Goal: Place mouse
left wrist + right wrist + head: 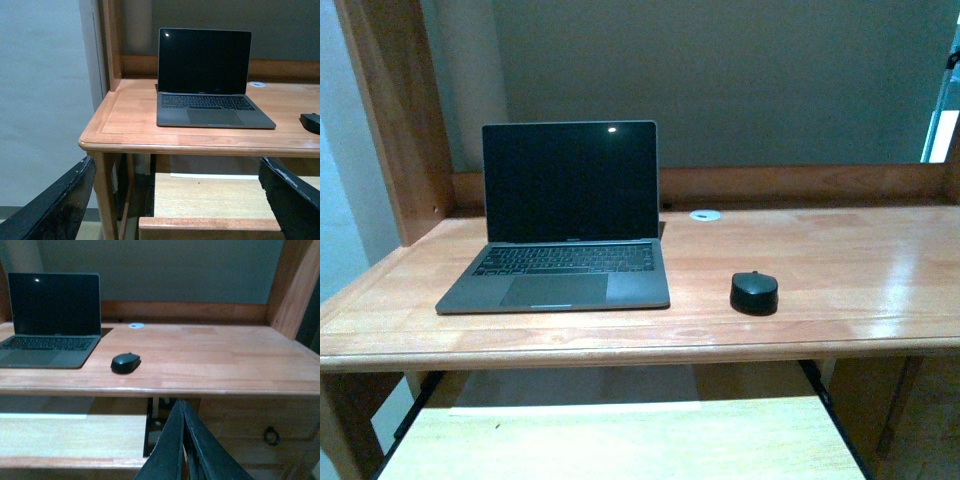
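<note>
The black mouse [754, 292] lies on the wooden desk [820, 260], to the right of the open grey laptop [565, 225]. It also shows in the right wrist view [125, 363] and at the edge of the left wrist view [311, 122]. Neither gripper shows in the front view. My left gripper [175, 200] is open and empty, below and in front of the desk's left corner. My right gripper [183, 412] is shut with nothing in it, below the desk's front edge, nearer than the mouse.
A small white disc [705, 215] lies on the desk behind the laptop. A pull-out shelf [620, 440] extends under the desk. Wooden posts [395, 110] stand at the desk's sides. A drawer with a ring handle [271, 436] is at the lower right.
</note>
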